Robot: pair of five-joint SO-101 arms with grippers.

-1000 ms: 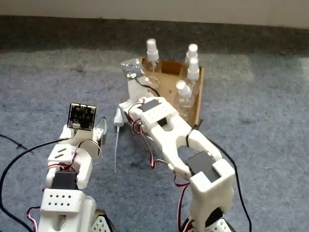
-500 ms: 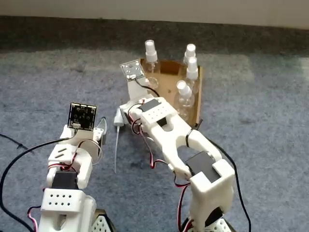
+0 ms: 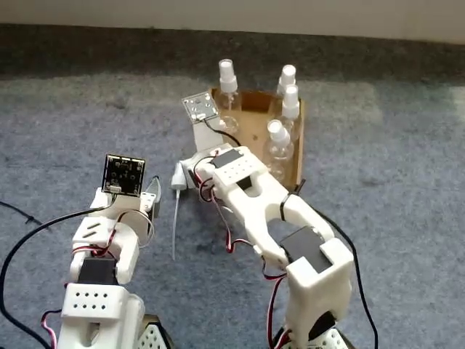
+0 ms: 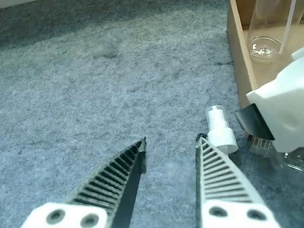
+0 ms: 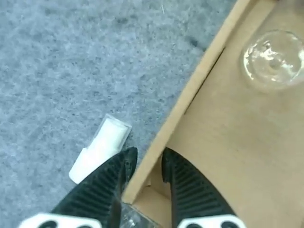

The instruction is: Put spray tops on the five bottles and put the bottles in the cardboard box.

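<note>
Fuzzy matt grey carpet [image 3: 407,182], matt brown cardboard box [image 5: 187,95], glossy clear plastic bottles [image 3: 229,109], smooth white plastic spray top [image 4: 221,135].

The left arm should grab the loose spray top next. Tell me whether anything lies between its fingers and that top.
Nothing visible does. The left gripper is open over bare carpet, and the spray top lies right at one fingertip. The right arm sits close beside the top, by the cardboard box, and may crowd the grasp.

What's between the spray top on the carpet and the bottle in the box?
The cardboard wall of the box stands between the spray top and the bottle, plus a strip of carpet. The right wrist view shows it.
</note>
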